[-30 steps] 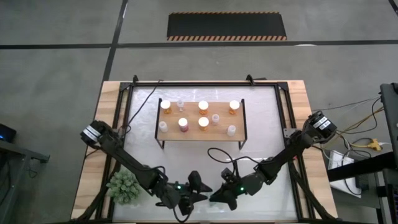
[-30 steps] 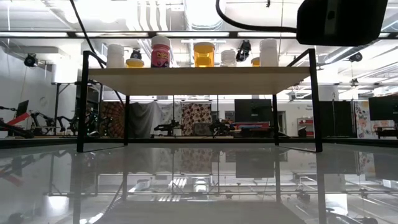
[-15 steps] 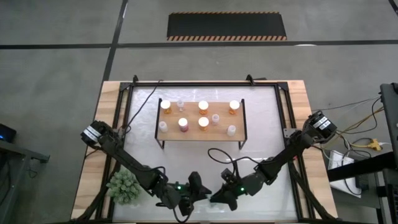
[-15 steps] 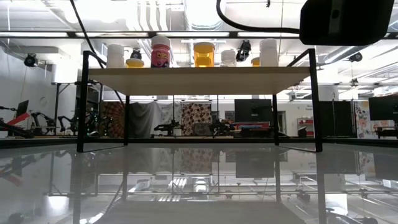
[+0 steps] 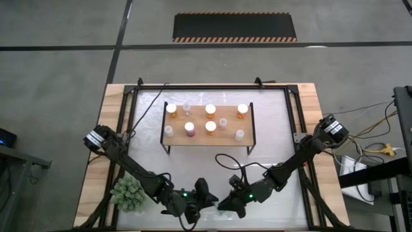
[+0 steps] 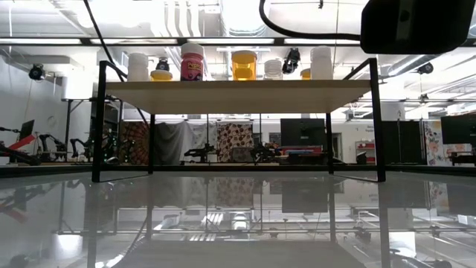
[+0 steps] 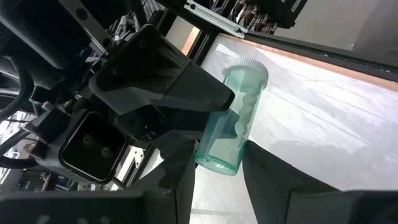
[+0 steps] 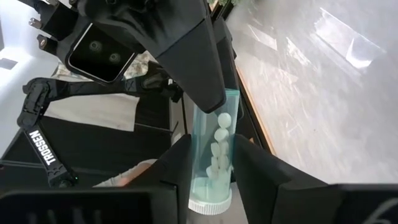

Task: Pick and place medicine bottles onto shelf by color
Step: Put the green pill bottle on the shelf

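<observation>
At the high view's bottom centre, both grippers meet. The left gripper [image 7: 217,168] and right gripper [image 8: 211,155] both clasp the same pale green translucent pill bottle [image 7: 231,115]. The light-wood shelf [image 5: 207,136] sits mid-frame.

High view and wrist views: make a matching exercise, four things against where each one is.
Things:
1. green bottle
2. spiky plant
3. pink-labelled bottle
4. shelf

Places:
A. standing on the shelf's top
B. table's left edge, beside the left arm
C. gripped by the left gripper
D. mid-table, on black legs

Pairs: 1-C, 2-B, 3-A, 4-D
</observation>
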Controlling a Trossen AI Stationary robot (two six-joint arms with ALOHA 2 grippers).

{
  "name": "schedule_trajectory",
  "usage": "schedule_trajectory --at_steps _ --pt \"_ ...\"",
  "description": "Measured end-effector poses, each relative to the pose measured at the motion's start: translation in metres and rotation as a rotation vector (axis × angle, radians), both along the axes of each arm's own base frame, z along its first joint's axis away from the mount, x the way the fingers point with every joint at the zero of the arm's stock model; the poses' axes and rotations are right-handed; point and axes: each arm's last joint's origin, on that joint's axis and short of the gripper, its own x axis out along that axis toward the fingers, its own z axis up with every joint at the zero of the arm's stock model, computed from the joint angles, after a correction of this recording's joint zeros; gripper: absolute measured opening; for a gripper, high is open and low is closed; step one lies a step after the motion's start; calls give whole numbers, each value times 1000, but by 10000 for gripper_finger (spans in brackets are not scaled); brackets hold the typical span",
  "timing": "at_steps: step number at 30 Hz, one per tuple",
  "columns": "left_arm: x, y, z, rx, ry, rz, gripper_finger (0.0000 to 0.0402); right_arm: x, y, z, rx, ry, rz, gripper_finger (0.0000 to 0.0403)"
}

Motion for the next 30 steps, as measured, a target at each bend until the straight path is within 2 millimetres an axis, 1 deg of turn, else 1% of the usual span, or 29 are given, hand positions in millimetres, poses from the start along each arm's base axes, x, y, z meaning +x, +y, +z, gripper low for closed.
schedule_trajectory --at_steps 6,12,16,24,27,30 --pt "0 0 0 -6 -4 7 104 1 -1 1 -10 -7 -9 123" --pt "0 0 1 -4 -8 16 104 3 -4 0 -42 -15 -12 140" --pt "-1 1 0 -2 -12 41 104 2 -8 4 -76 -13 -11 148" --pt "-8 7 -6 -65 5 124 104 -9 -22 25 -203 3 -13 155" --pt "-12 10 -10 -80 0 188 104 -16 -29 34 -306 -5 5 153" --pt "-14 12 -10 -107 -19 260 104 -23 -35 47 -462 -69 37 149"
